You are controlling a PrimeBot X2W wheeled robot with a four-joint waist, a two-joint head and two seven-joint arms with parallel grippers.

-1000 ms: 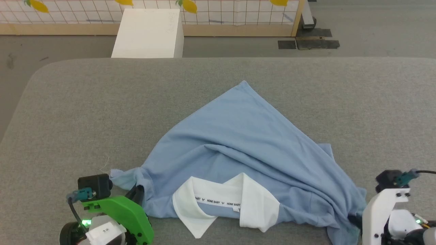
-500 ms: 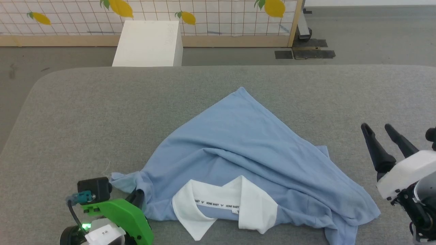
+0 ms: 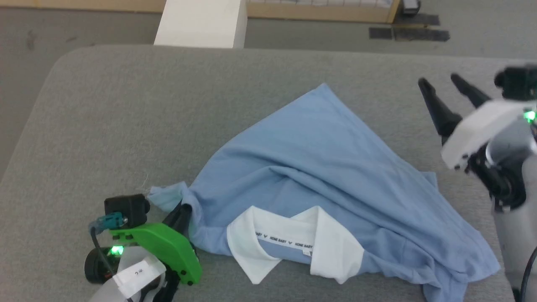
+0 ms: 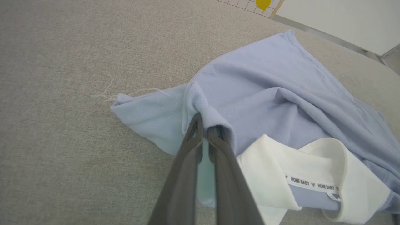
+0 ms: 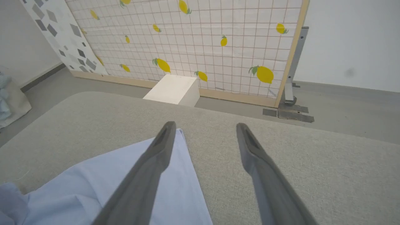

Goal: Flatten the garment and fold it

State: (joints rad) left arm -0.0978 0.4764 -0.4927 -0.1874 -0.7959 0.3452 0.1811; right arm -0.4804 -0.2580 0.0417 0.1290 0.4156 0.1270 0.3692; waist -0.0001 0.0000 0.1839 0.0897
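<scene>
The garment (image 3: 319,167), a light blue polo shirt, lies crumpled in a rough triangle on the grey table (image 3: 126,109), one corner pointing to the far side. Its white collar (image 3: 293,247) lies at the near edge; placket and chest script are hidden. My left gripper (image 3: 184,209) is shut on a bunched fold of the shirt by the left sleeve (image 4: 150,112), its fingertips (image 4: 197,125) pinching the fabric (image 4: 206,118). My right gripper (image 3: 440,82) hangs open in the air to the right of the shirt, holding nothing (image 5: 203,128).
A white box (image 3: 201,23) stands on the floor beyond the table's far edge. Behind it runs a grid panel with lemon prints (image 5: 193,40) in a wooden frame. Dark plates (image 3: 407,33) lie on the floor at the far right.
My right gripper has let go of the shirt's right corner, opened and risen up and away toward the table's far side. The head camera has shifted. The left gripper stays shut on the fold.
</scene>
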